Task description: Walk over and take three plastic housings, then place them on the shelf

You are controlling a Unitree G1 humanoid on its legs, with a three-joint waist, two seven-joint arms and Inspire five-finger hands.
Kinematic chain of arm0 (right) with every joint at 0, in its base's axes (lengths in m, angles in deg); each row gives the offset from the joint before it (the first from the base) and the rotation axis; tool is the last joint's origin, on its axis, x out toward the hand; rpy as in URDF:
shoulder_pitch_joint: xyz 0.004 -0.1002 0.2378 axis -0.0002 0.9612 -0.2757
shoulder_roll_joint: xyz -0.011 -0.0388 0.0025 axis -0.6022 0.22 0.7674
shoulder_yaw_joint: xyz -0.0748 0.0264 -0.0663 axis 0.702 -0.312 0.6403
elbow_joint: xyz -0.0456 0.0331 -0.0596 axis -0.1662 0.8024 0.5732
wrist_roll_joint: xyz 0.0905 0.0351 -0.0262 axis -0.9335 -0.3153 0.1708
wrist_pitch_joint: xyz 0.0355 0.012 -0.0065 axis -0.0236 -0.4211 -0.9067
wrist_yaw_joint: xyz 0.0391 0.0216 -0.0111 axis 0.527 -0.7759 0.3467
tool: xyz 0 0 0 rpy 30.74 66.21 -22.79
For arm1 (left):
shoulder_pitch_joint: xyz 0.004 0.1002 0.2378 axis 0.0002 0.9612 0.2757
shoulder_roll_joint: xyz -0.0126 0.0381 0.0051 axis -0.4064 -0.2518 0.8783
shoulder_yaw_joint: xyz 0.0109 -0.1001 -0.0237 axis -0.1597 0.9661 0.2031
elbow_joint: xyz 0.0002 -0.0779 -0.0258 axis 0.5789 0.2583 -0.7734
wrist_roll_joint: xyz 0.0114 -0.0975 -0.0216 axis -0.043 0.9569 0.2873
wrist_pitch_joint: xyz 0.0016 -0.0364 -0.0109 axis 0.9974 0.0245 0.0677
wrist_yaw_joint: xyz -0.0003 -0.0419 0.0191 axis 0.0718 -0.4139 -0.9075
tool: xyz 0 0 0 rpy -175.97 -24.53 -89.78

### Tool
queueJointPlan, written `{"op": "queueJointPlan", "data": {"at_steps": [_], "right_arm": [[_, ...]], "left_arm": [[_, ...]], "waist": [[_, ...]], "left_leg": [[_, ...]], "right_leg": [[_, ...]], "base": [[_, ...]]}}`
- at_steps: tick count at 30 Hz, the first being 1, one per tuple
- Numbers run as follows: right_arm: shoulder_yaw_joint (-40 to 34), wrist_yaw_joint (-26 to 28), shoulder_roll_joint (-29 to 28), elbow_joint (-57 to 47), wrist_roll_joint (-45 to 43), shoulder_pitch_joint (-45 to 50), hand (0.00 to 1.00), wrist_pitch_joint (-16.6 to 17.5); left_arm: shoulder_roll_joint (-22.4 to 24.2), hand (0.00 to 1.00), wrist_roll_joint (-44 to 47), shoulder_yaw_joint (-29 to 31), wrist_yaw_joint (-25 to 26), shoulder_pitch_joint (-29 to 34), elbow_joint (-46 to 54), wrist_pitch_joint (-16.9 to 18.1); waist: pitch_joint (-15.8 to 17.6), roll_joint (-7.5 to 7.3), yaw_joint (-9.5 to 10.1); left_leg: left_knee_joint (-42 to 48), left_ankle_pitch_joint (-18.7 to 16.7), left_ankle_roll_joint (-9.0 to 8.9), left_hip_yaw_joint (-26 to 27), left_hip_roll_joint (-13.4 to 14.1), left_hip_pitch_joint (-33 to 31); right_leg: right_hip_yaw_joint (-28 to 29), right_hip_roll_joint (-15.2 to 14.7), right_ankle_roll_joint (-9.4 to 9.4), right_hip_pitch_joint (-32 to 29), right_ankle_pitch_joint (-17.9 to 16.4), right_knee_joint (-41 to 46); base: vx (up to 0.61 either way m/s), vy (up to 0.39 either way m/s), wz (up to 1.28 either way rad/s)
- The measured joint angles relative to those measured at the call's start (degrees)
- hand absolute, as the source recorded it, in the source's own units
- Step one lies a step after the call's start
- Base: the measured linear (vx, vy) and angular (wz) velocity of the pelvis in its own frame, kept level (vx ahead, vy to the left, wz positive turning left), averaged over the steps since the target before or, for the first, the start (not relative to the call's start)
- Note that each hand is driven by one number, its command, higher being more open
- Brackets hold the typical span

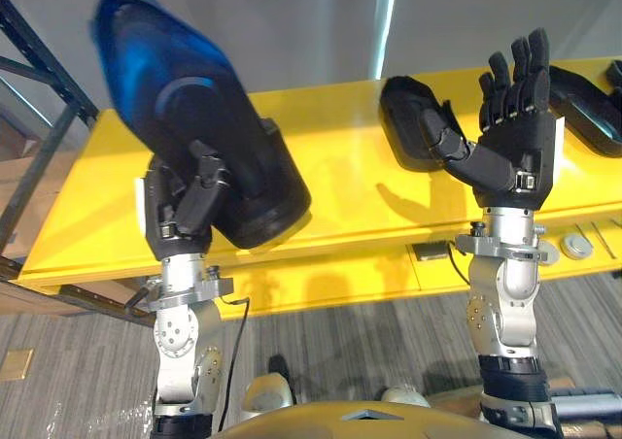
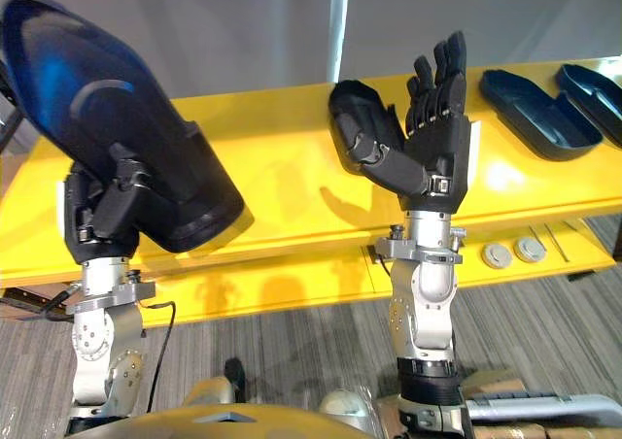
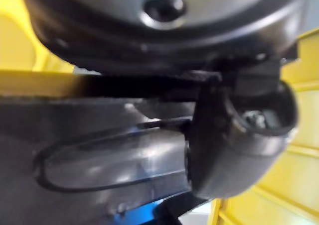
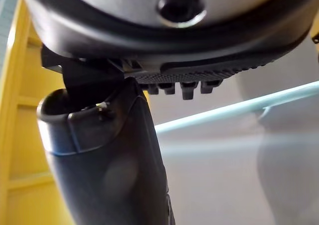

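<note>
Left hand (image 1: pixel 188 204) grips a housing (image 1: pixel 175 99), tilted above the shelf (image 1: pixel 335 182) near its front edge. Right hand (image 1: pixel 515 133) stands open and empty, apparently just before another housing (image 1: pixel 403 118); bare shelf lies between.

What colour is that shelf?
The shelf is bright yellow, clearest in the left eye view.

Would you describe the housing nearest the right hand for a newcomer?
Find the long yellow shelf. At its middle, behind the raised open right hand, lies a black plastic housing. Unlike the two housings at the right end, it lies alone.
</note>
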Motion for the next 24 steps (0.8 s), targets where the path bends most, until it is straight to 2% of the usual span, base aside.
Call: {"op": "queueJointPlan", "data": {"at_steps": [3, 7, 9, 11, 14, 17, 22, 24], "right_arm": [[0.4, 0.5, -0.7, -2.9, -0.7, 2.8, 1.00, 0.0], [0.0, 1.9, -2.7, -5.5, -3.0, 6.2, 1.00, -0.6], [0.0, 3.4, -2.6, -5.6, -5.2, 7.7, 1.00, -2.5], [0.6, 4.5, -2.2, -5.5, -5.6, 9.0, 1.00, -5.3], [2.5, 6.4, -0.5, -5.5, -7.1, 9.8, 1.00, -7.6], [2.7, 8.7, 1.1, -5.5, -8.2, 9.8, 1.00, -7.9], [4.7, 10.4, 2.6, -4.5, -9.4, 9.1, 1.00, -8.5], [6.2, 11.5, 3.2, -4.3, -9.2, 8.1, 1.00, -10.0]], "left_arm": [[-3.4, 0.00, -2.7, 0.4, -0.8, -0.1, 0.3, -2.1], [-6.5, 0.00, -3.9, 3.5, -1.0, -1.2, 0.8, -4.8], [-7.6, 0.00, -3.8, 3.8, -0.1, -5.2, -1.1, -5.6], [-10.0, 0.00, -4.0, 3.8, 1.2, -12.5, -5.3, -7.2], [-13.4, 0.00, -4.0, 3.7, 1.8, -19.8, -13.1, -9.9], [-15.1, 0.00, -0.4, 3.7, 2.0, -25.0, -20.9, -11.4], [-15.1, 0.00, 5.0, 3.6, 3.7, -27.7, -27.4, -14.0], [-14.9, 0.00, 7.6, 3.3, 5.2, -28.2, -28.2, -15.2]], "waist": [[0.0, -0.06, -0.04], [-0.1, -0.48, -1.47], [-0.1, -0.53, -1.53], [-0.3, -0.74, -2.26], [-0.8, -0.07, -3.86], [-0.9, -0.10, -5.52], [-0.9, -0.20, -7.06], [-0.9, -0.21, -7.48]], "left_leg": [[-1.7, 0.1, 0.46, 0.6, -1.8, 1.2], [-3.5, 0.5, 1.13, 2.0, -3.3, 1.8], [-3.8, 0.7, 1.35, 2.3, -3.5, 1.9], [-4.9, 1.5, 1.75, 2.3, -4.1, 1.5], [-5.1, 1.9, 1.59, 3.0, -3.7, 0.7], [-5.0, 2.6, 2.05, 3.8, -3.6, -1.0], [-4.8, 3.3, 2.43, 5.0, -4.0, -1.9], [-4.8, 3.3, 2.41, 5.2, -3.9, -1.9]], "right_leg": [[0.1, -1.6, 0.75, 0.2, 0.4, -0.4], [0.9, -2.6, 1.98, 0.1, 1.2, -2.1], [1.0, -2.6, 2.05, 0.2, 1.1, -2.6], [0.9, -2.7, 3.82, -0.1, 0.3, -3.4], [1.5, -2.4, 3.70, -1.9, 0.3, -2.7], [3.1, -2.5, 3.71, -4.9, 0.4, -1.3], [4.6, -2.5, 3.67, -7.0, 1.0, -0.6], [4.9, -2.5, 3.67, -7.4, 1.0, -0.4]], "base": [[0.07, 0.119, -0.05], [0.00, 0.084, -0.12], [-0.06, 0.024, -0.14], [-0.10, -0.018, 0.03], [-0.11, 0.005, -0.10], [-0.06, 0.026, -0.19], [0.00, 0.028, -0.14], [0.00, 0.005, -0.05]]}}
